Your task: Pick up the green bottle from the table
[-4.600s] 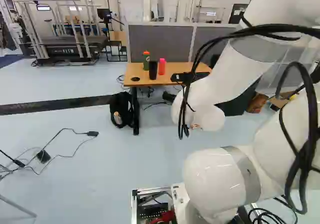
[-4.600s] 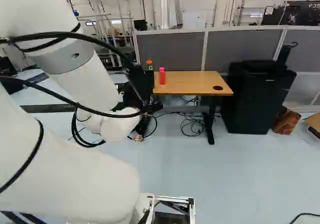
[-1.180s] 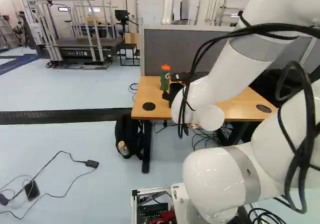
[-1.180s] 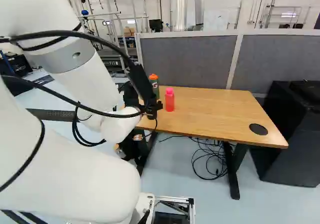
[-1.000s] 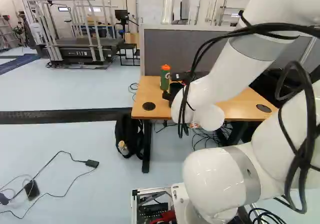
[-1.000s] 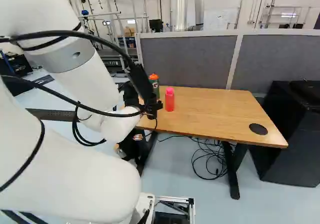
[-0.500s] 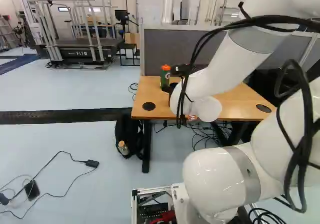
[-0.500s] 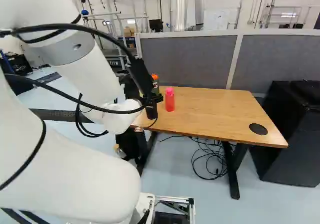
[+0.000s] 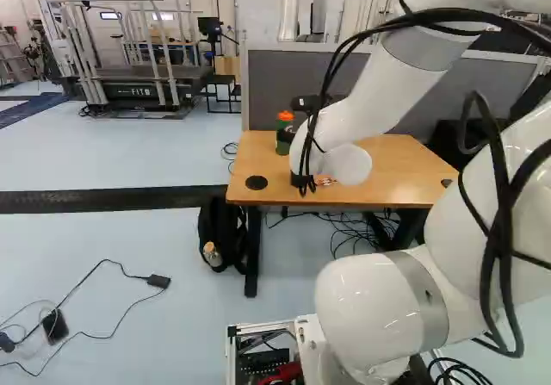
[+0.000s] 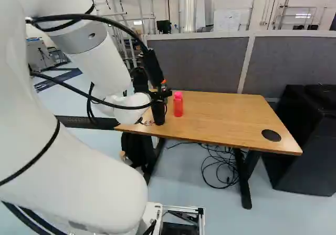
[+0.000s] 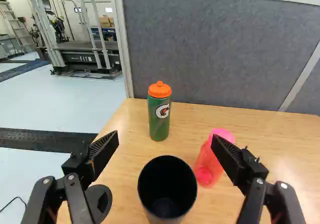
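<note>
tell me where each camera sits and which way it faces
Left base view: behind the arm, to its left, facing ahead at the table; arm at right.
Right base view: behind it, to its right, facing ahead; arm at left.
Wrist view: on the wrist, facing along the gripper to the green bottle; both fingers show.
All three share the table.

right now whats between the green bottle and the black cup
The wrist view shows only bare table between the green bottle and black cup.

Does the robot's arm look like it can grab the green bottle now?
Maybe, but probably not straight ahead: the claw is open, yet the black cup and pink bottle stand nearer than the green bottle.
</note>
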Tool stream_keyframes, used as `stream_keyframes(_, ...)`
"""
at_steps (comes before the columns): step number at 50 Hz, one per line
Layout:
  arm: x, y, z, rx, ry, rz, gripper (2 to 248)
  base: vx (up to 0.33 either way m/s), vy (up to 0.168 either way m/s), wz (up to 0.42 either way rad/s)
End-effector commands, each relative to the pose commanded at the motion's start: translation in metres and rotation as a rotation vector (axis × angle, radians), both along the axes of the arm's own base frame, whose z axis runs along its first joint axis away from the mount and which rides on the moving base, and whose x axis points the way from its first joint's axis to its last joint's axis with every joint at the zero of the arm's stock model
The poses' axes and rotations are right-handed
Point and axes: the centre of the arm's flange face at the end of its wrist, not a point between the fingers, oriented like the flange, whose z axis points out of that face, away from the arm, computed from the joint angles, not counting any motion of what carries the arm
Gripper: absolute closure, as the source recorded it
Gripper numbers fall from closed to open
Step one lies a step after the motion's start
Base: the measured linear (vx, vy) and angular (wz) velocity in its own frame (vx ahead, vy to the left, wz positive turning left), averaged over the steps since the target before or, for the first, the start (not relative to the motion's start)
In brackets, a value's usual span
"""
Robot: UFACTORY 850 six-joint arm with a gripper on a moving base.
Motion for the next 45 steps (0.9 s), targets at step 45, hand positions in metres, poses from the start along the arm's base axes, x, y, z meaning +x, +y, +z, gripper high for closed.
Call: stream_keyframes(45,0.079,0.000,0.023,0.000,0.208,0.000,3,0.000,0.000,0.000)
